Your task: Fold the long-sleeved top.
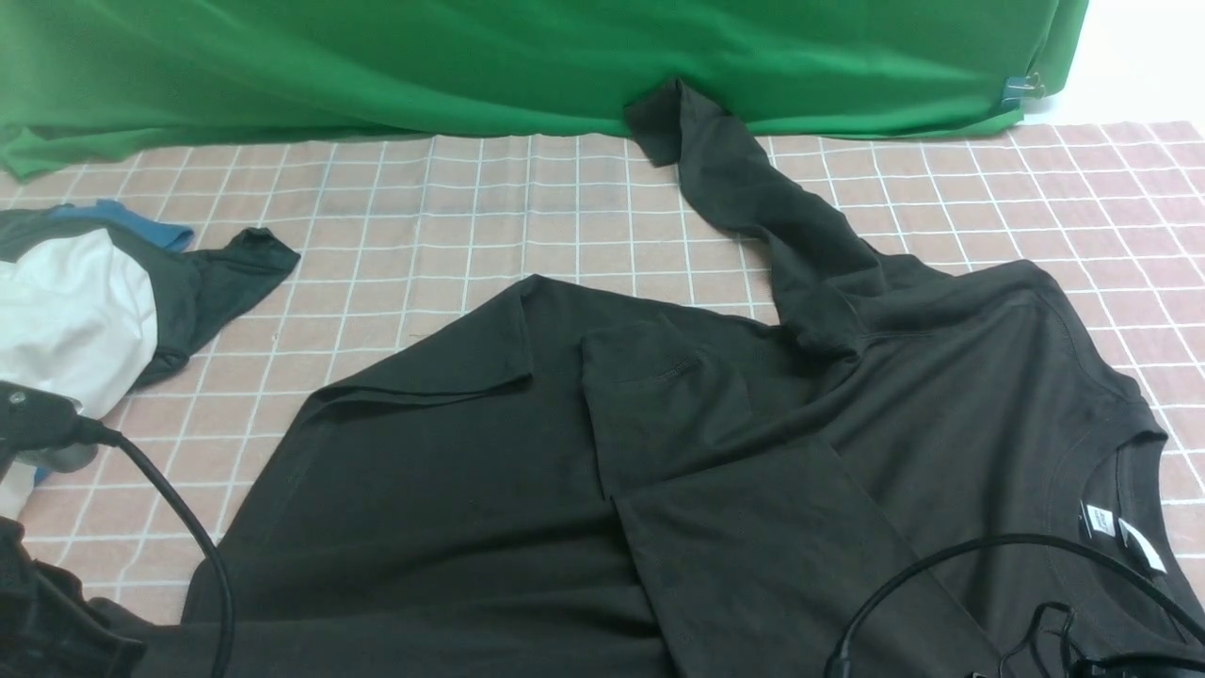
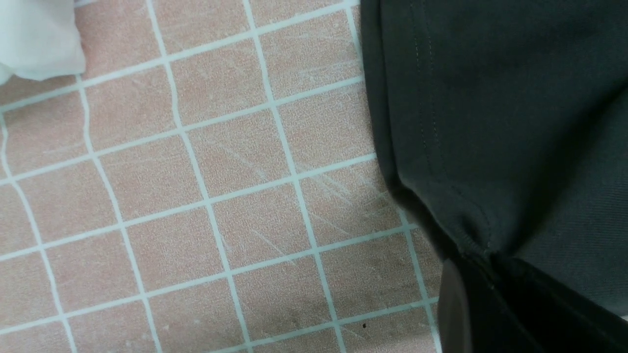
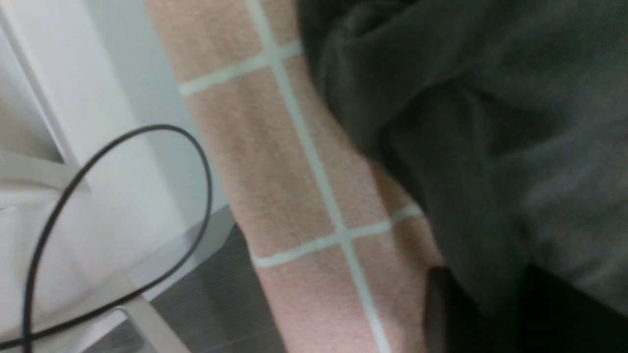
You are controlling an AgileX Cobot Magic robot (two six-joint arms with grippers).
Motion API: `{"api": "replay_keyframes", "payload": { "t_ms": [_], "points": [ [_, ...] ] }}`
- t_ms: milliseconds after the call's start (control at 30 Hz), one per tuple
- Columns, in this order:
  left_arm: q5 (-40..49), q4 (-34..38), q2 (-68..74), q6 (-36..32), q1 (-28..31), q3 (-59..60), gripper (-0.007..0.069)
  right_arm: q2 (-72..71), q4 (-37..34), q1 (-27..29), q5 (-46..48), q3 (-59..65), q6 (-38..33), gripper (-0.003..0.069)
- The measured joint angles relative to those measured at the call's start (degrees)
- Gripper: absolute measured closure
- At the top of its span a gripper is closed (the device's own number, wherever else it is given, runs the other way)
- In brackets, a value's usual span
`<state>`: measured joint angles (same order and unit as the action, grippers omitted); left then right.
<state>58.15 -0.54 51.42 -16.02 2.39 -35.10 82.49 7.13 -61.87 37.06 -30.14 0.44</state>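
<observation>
Noted the long-sleeved top [image 1: 527,452] spread over the near half of the bench [image 1: 424,207], with collar and label toward the near right corner and hem toward the near left corner. Saw one sleeve trailing out to the far edge, cuff touching the green backdrop [image 1: 471,56]. Saw what looks like the other sleeve laid in across the body, ending mid-body. Counted that as one sleeve fold done. Judged the rest outstanding: far sleeve to bring in, body to double over, creases below the far sleeve to smooth. Put progress at early, one step of several.

Found the left tool [image 2: 478,267] clenched on a hem corner of the top, with cloth puckered at the pinch, beside bare checked surface. Found the right tool [image 3: 471,304] against the dark cloth close to the bench edge. Cannot tell from that blurred view whether clamped or loose.

Logged, well apart at the left edge: white garment [image 1: 66,311] lying over a small dark cloth with blue trim [image 1: 216,273], touched by neither tool.
</observation>
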Motion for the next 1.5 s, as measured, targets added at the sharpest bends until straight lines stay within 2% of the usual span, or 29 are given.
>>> {"api": "replay_keyframes", "payload": {
  "t_ms": [67,100,300,467,567,633,667,733,767,800,867,967,1033,1100,1233,1400,1500],
  "points": [
    [0.0,0.1,0.0,0.0,0.0,0.0,0.0589,-0.1,-0.2,0.1,1.9,-0.8,0.0,0.0592],
    [0.0,0.2,0.0,0.0,0.0,0.0,0.0589,-0.2,-1.4,0.1,3.8,-1.1,-0.1,0.06],
    [0.4,0.5,0.0,0.0,0.0,0.0,0.0589,-4.8,-10.8,0.0,15.7,-2.0,-4.3,0.0604],
    [1.6,0.5,0.0,0.0,0.0,0.0,0.0589,-8.0,-13.0,0.0,18.9,-2.1,-5.6,0.0597],
    [3.5,0.5,0.0,0.0,0.0,0.0,0.0589,-8.4,-13.7,0.0,19.6,-2.1,-5.7,0.0531],
    [4.4,0.5,0.0,0.0,0.0,0.0,0.0589,-8.4,-14.5,0.0,20.3,-2.1,-5.8,0.0442],
    [4.8,0.5,0.0,0.0,0.0,0.0,0.0589,-8.4,-14.7,0.0,20.6,-2.1,-5.8,0.0364],
    [5.1,0.5,0.0,0.0,0.0,0.0,0.0589,-8.4,-14.8,0.0,20.8,-2.1,-5.8,0.0281],
    [5.3,0.5,0.0,0.0,0.0,0.0,0.0589,-8.4,-14.9,0.0,21.1,-2.5,-5.6,0.0172],
    [5.4,0.5,0.0,0.0,0.0,0.0,0.0589,-8.4,-14.9,0.0,21.6,-3.3,-5.3,0.0131],
    [5.5,0.5,0.0,0.0,0.0,0.0,0.0589,-8.4,-14.6,0.0,21.9,-6.0,-4.3,0.0106],
    [5.5,0.5,0.0,0.0,0.0,0.0,0.0589,-8.2,-13.4,0.1,19.2,-12.3,-3.1,0.0164],
    [5.0,0.5,0.0,0.0,0.0,0.0,0.0589,-6.5,-13.2,1.7,14.3,-20.3,-3.3,0.0267],
    [4.9,0.5,0.0,0.0,0.0,0.0,0.0589,-3.6,-13.1,3.5,12.0,-26.2,-3.8,0.034],
    [4.9,0.5,0.0,0.0,0.0,0.0,0.0589,5.5,-13.0,8.3,10.0,-39.8,-5.6,0.0407],
    [3.7,0.5,0.0,0.0,0.0,0.0,0.0589,18.1,-13.0,14.3,9.3,-52.9,-3.6,0.0388],
    [2.7,0.5,0.0,0.0,0.0,0.0,0.0589,27.9,-13.4,19.5,9.3,-61.7,3.5,0.0281]
  ]
}}
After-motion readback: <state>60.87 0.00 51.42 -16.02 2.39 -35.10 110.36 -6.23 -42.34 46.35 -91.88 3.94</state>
